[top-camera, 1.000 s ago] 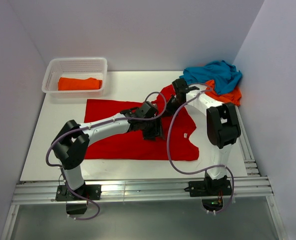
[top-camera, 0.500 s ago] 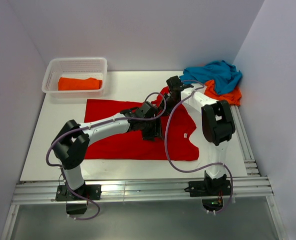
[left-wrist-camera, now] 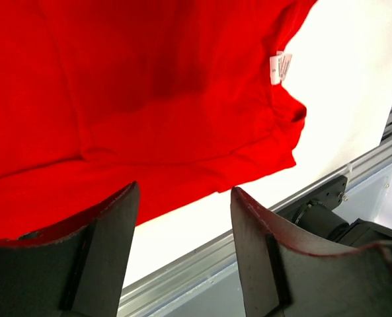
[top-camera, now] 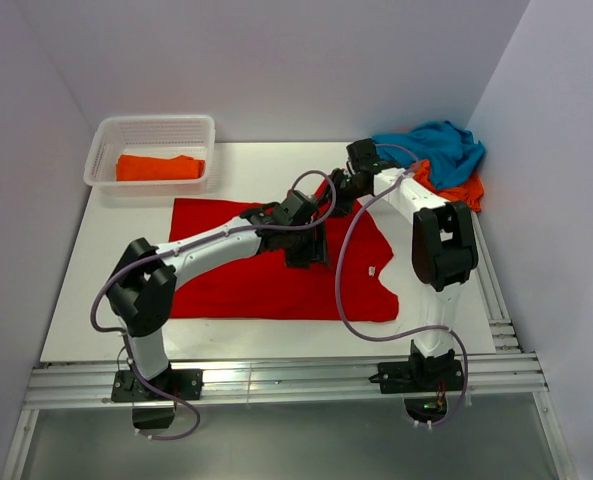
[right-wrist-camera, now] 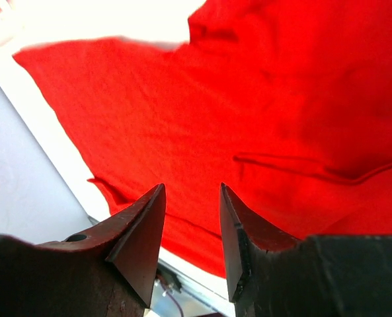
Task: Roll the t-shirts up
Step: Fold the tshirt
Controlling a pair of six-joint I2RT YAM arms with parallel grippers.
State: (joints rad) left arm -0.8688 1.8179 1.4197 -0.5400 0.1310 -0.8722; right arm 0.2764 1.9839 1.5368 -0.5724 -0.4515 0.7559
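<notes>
A red t-shirt (top-camera: 246,285) lies spread flat across the middle of the white table (top-camera: 106,260), its hem toward the left and its collar end toward the right. A small white label (left-wrist-camera: 280,67) shows at the neckline.

The left end effector (top-camera: 311,248) reaches over the right half of this shirt. In the left wrist view its fingers (left-wrist-camera: 110,231) stand apart with nothing between them, and red cloth and the table's near edge show through the gap.

The right end effector (top-camera: 338,190) hangs over the shirt's far edge, near a sleeve. Its fingers (right-wrist-camera: 143,224) are also parted and empty, with red fabric below. Whether either set of tips touches the cloth is hard to tell from these angles.

In the far left corner stands a white lattice basket (top-camera: 101,150) holding a folded orange t-shirt (top-camera: 159,167). In the far right corner a teal blue t-shirt (top-camera: 436,145) lies crumpled on top of a second orange t-shirt (top-camera: 456,190), just beside the right arm.
</notes>
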